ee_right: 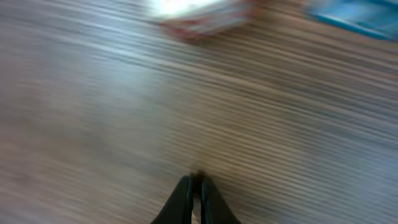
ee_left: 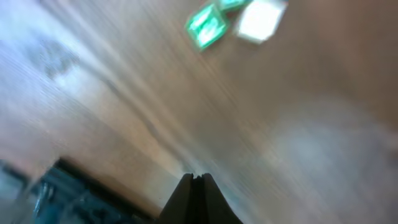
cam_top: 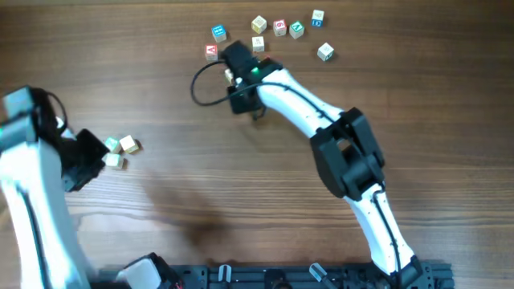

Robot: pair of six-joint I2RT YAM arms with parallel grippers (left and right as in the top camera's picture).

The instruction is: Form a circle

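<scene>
The cluster of three letter cubes (cam_top: 120, 150) lies at middle left of the overhead frame, just right of the left gripper (ee_left: 196, 179), whose fingers are pressed together and empty. That arm is nearer. The right gripper (ee_right: 194, 178), also pressed together and empty, is well apart beside the scattered letter cubes (cam_top: 277, 32) at upper centre.

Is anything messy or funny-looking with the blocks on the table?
Nothing is broken or spilled, but the blocks make no circle. By the left hand, three blocks sit bunched together. The other blocks lie scattered unevenly near the right hand, at the far side of the table.
</scene>
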